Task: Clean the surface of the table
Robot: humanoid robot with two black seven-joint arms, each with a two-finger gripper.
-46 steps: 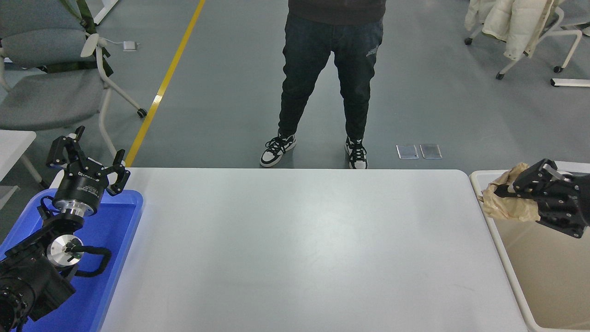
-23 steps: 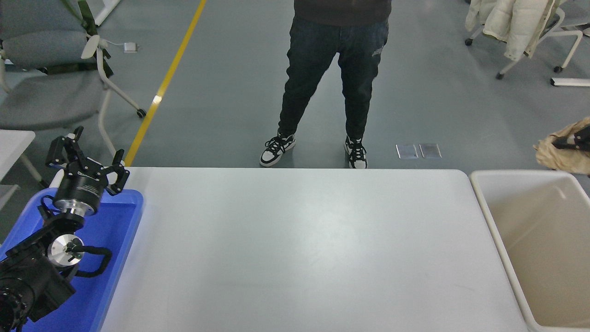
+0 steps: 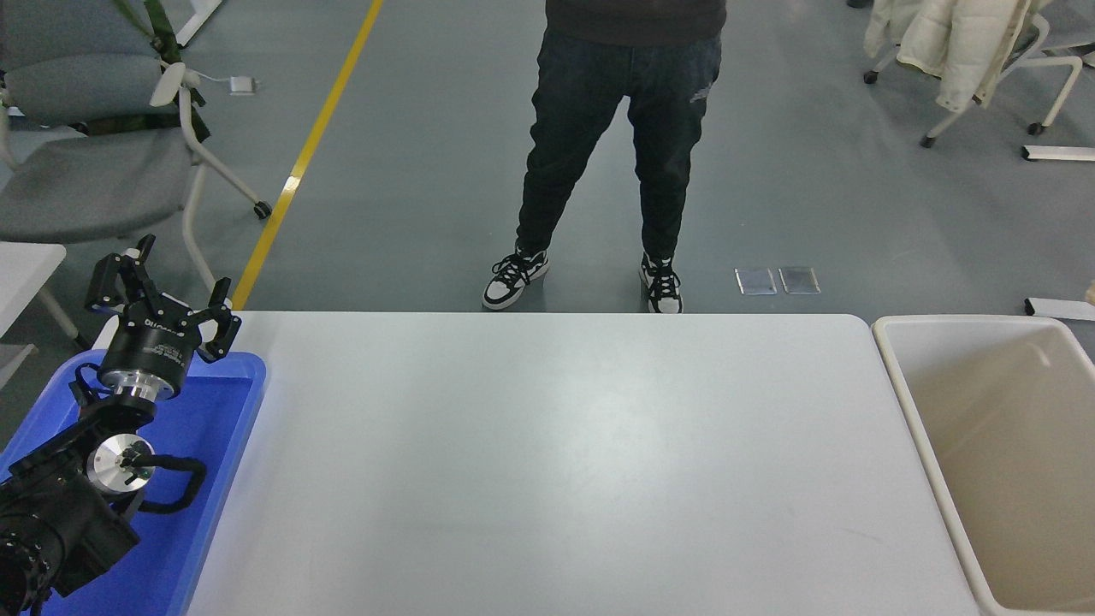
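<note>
Your left gripper (image 3: 162,295) has its fingers (image 3: 224,329) spread wide and holds nothing; it hangs above the far end of the blue tray (image 3: 224,445), with its arm reaching in from the lower left corner. That reads as a parked pose, kept off to the side so the working area is free. Your right gripper is out of the picture, so you cannot judge its fingers from here.

The table surface (image 3: 556,462) fills the middle of the view, between the blue tray on its left and the beige tub (image 3: 907,402) just beside its right edge. Nothing lies on the white top that you can see, only faint scuffs and glare. The part of the tub in view looks empty too; its near end is cut off by the frame.

A person (image 3: 624,145) stands at the far side, feet close to the table's edge. Judging by the bare top, the clearing looks nearly or fully done.
</note>
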